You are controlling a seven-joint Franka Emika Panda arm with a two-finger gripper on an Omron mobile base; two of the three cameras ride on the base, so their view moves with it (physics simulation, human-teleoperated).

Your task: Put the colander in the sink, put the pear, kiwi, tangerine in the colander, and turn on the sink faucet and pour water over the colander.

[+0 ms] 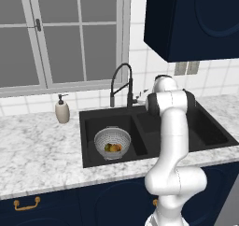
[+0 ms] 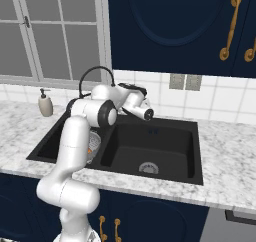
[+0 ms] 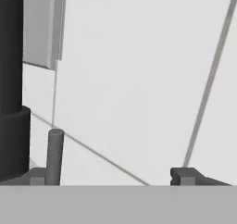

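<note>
Since the round, holey metal colander (image 1: 112, 142) already sits in the left bowl of the black sink (image 1: 91, 115) with fruit inside, I judge only the water is left. My end effector (image 3: 115, 174) is spread wide and holds nothing, up by the thin, curvy black sink faucet (image 1: 121, 82).

A white marbled counter (image 1: 32, 150) carried the black double-basin sink (image 1: 140, 120), with a cream soap dispenser (image 1: 62, 110) standing just left of the sink and the black gooseneck faucet (image 1: 122, 82) rising behind it.
</note>
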